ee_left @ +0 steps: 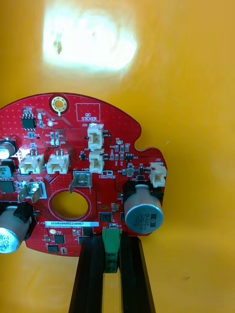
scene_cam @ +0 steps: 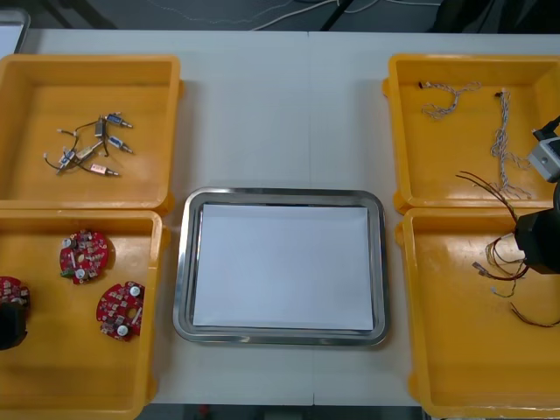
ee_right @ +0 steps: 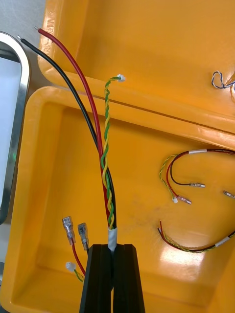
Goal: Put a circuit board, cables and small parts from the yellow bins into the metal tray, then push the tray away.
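Red, stiff and probably light but fragile, the round circuit board [ee_left: 73,171] sits in the near left yellow bin [scene_cam: 52,385], the left hand [ee_left: 111,244] pinching its green edge connector [ee_left: 111,242], while the right hand [ee_right: 113,249] pinches a limp red, black and yellow-green cable bundle [ee_right: 104,161] at its taped middle above the near right yellow bin [scene_cam: 464,350].

Left gripper [ee_left: 111,242], low at its side, clamps a board [ee_left: 73,129]. Right gripper [ee_right: 115,247] pinches a cable [ee_right: 105,181], fingers nearly together.

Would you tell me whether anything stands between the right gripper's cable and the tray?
Only the bin's side wall stands between the cable, held by the right gripper, and the tray; nothing else visible does.
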You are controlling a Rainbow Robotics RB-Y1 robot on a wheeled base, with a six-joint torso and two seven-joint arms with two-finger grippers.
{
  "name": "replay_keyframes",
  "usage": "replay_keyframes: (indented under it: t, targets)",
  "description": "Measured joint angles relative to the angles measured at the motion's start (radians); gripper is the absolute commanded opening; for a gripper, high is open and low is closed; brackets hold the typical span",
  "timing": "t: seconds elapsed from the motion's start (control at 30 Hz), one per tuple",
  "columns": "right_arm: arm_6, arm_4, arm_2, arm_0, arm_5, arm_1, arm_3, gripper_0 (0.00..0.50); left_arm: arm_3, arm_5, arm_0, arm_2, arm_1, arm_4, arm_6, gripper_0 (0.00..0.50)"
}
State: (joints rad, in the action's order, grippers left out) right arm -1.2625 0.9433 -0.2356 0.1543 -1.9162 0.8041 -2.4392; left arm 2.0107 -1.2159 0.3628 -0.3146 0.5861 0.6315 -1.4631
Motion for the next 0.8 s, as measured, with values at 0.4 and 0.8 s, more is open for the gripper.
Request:
replay_keyframes:
  t: [0.4,0.8]
  targets:
    - [0.0,0.0,0.0,0.001,0.0,0.0,0.001,0.0,0.07,-0.118,-0.074,-0.006,0.0,0.0,0.0,0.0]
    - [0.0,0.0,0.0,0.003,0.0,0.0,0.001,0.0,0.195,-0.294,-0.116,-0.055,0.0,0.013,0.0,0.0]
